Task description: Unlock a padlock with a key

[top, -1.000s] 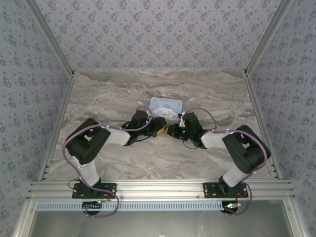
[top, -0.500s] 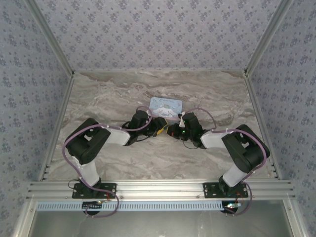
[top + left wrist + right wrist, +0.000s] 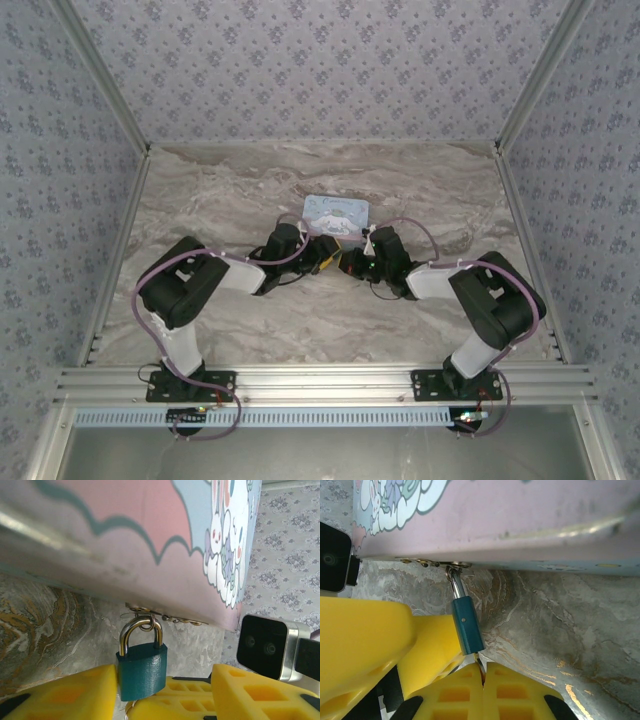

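Although the padlock is small, it is plainly a rigid thing: a teal body under a thin metal shackle. The shackle is threaded through the hasp on the near side of the tin, which lies at the middle of the surface.

It hangs loose on that hasp, so I judge it light and free to swing or twist at a slight push. The painted body looks smooth and likely slippery. The flat sides of the body are the place to hold it, not the shackle.

The left end effector stands open. One finger touches the left side of the body and the other is well apart to the right, so the padlock is braced, not clamped.

The right end effector is closed on the key. The key is a thin dark sliver whose tip meets the underside of the body; how deep it sits cannot be told.

The key looks stiff but slight, and I would expect it to slip or bend if turned off-axis. In my judgement the body needs both fingers on its sides before any turn, or it will simply rotate with the key.
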Tool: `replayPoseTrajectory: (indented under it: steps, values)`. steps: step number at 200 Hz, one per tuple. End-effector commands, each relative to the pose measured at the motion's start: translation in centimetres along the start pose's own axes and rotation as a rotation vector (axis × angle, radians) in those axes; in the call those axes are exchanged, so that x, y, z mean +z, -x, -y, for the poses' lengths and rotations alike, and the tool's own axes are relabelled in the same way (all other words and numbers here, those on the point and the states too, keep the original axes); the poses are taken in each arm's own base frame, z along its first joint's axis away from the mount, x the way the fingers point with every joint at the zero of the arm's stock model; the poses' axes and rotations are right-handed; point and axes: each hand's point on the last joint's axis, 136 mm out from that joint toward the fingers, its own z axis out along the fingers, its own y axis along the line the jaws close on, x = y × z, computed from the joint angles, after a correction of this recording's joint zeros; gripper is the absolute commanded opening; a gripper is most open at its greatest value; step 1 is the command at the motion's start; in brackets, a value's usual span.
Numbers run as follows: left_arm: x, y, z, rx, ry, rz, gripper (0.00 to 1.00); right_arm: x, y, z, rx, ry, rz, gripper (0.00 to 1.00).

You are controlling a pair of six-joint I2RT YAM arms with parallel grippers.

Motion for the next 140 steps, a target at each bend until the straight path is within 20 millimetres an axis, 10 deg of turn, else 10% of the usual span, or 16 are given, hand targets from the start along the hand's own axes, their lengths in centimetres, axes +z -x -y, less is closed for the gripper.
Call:
replayPoseTrajectory:
  steps: [1,140]
  values:
    - [-0.2,-1.7,-6.2,-0.136,0.200,-0.041,0.54,0.4,-0.2,-0.6,0.010,0.017,-0.020,0.00]
    - [-2.1,-1.3,-7.4,-0.094,0.327,0.040,0.56,0.9,-0.3,-0.5,0.019,0.027,-0.020,0.00]
